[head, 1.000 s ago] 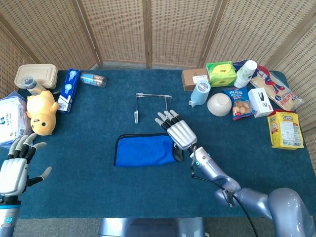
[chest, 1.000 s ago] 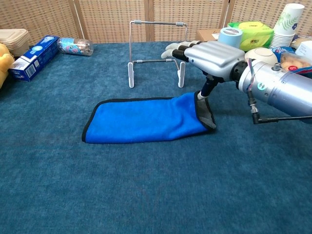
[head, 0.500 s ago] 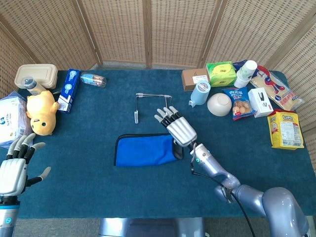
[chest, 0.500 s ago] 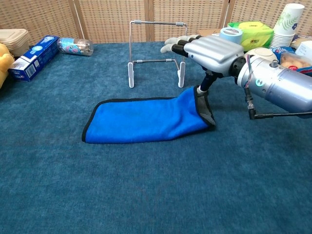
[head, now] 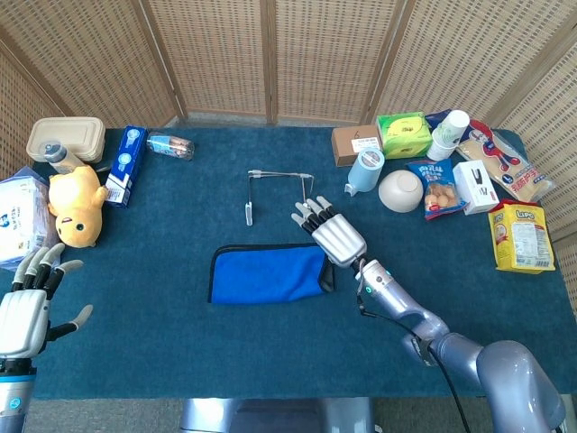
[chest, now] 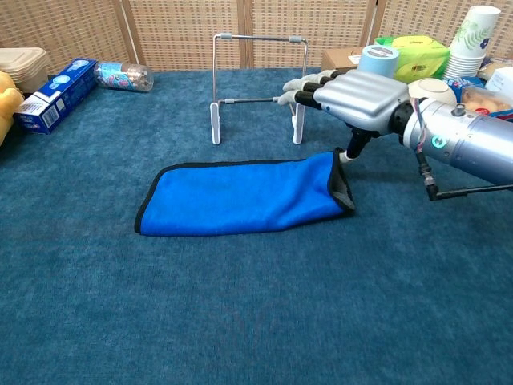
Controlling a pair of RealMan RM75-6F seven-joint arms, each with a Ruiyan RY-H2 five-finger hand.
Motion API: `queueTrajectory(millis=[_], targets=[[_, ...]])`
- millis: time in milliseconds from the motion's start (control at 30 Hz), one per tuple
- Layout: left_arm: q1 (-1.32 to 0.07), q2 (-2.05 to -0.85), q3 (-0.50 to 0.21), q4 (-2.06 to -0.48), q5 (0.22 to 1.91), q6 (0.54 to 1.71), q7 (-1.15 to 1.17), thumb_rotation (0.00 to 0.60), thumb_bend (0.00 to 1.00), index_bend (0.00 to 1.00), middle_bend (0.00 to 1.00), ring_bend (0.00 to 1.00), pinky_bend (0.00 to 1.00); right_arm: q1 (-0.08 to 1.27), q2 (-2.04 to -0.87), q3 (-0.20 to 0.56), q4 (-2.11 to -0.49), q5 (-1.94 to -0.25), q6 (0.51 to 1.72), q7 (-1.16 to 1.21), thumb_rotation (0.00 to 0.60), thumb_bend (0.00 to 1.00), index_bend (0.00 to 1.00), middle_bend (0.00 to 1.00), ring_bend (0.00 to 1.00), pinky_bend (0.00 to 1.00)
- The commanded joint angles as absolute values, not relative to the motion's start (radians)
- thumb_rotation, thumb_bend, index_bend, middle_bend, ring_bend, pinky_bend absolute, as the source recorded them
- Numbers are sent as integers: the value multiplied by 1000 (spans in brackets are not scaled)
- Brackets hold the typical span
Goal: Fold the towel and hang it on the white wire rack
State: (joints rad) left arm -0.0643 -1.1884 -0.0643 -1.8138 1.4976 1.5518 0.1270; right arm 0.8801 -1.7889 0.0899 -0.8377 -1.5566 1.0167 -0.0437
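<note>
Surroundings, left edge of the table: one yellow plush toy (head: pixel 74 206), one blue carton (head: pixel 124 165) lying flat, one plastic bottle (head: pixel 169 145) on its side, one beige lidded food box (head: pixel 63 138), one tissue pack (head: pixel 20 219) at the very edge.

Surroundings, right end: one cardboard box (head: pixel 355 142), one green pack (head: pixel 401 134), one stack of paper cups (head: pixel 448 134), one pale blue roll (head: pixel 365 170), one white bowl (head: pixel 400 190), one blue snack bag (head: pixel 435 188), one yellow bag (head: pixel 517 236), a few further packets (too crowded to tell apart).

Nothing lies between towel and rack; bare blue cloth only.

Task items: one blue towel (chest: pixel 240 196), folded into a long flat band with a dark border, lying on the table (head: pixel 270 361) just in front of the rack. One white wire rack (chest: pixel 256 84), upright, bare.

Right hand (chest: pixel 353 96): palm down, fingers stretched flat and close together, pointing towards the rack, hovering over the towel's right end. The thumb reaches down to the raised right edge of the towel (whether it pinches the cloth or only touches it, I cannot tell).

Left hand (head: pixel 27 307): at the near left corner, well apart from the towel, fingers spread, holding nothing.
</note>
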Motion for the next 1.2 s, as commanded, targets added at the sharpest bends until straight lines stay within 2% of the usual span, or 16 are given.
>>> queueTrajectory(millis=[33,233,467,700,900,1200], targets=[[-64,-1188,-65,-1814,1499,1553,127,600,331,254,86,0,0,879,-1780,81,-839,-1567,1020,-40,600,137,0,47,0,0],[-67,-1188,-66,-1817,1503,1552,128,600,331,253,86,0,0,891,-1756,62,-839,-1603,1034,-57,600,62,0,39,0,0],[-69,-1189,-66,-1814,1507,1550,125,600,330,254,86,0,0,887,-1711,53,-857,-1610,1035,-81,600,45,0,35,0,0],[-79,-1196,-67,-1809,1515,1541,132,600,331,254,87,0,0,853,-1657,76,-912,-1566,1048,-85,600,48,0,32,0,0],[-84,-1205,-69,-1803,1506,1532,136,600,330,253,87,0,0,805,-1583,112,-1080,-1501,1075,-72,600,47,0,30,0,0],[-91,-1206,-78,-1802,1491,1524,147,600,331,253,86,0,0,778,-1512,111,-1350,-1456,1049,-177,600,46,0,21,0,0]])
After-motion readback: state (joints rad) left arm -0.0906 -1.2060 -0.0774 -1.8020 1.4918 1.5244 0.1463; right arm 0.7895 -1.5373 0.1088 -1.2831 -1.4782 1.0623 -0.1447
